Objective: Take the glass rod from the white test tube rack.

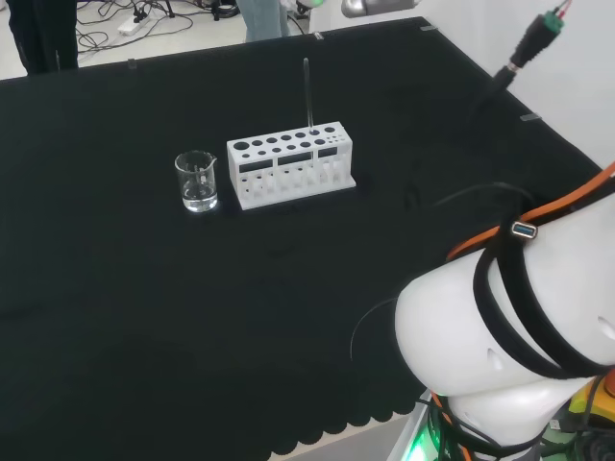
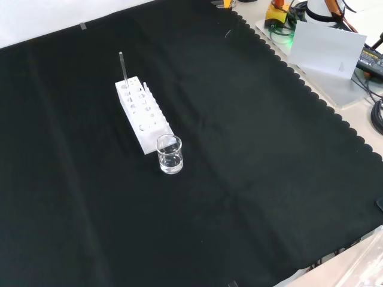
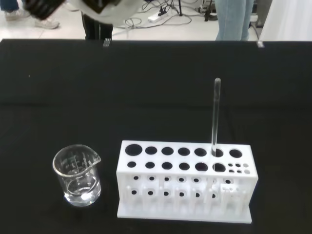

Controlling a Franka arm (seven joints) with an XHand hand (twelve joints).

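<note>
1. Hand [image 3: 95, 6]: a blurred white part at the wrist view's edge, well apart from the ware; cannot tell how its fingers stand.
2. Glass rod [image 3: 215, 117] stands upright in the white rack [image 3: 185, 183], in a back-row hole near one end. Untouched.
3. Small beaker [image 3: 78, 175] just beside the rack on the desk [image 1: 144, 307].
4. Nothing done yet: approach, grasp and lift all remain.

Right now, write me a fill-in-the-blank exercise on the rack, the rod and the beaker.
1. The glass rod stands ____ in a hole of the white test tube rack.
2. In the head view, the beaker stands to the ____ of the rack.
3. The bench is covered with ____ cloth.

Missing words: upright; left; black
</note>
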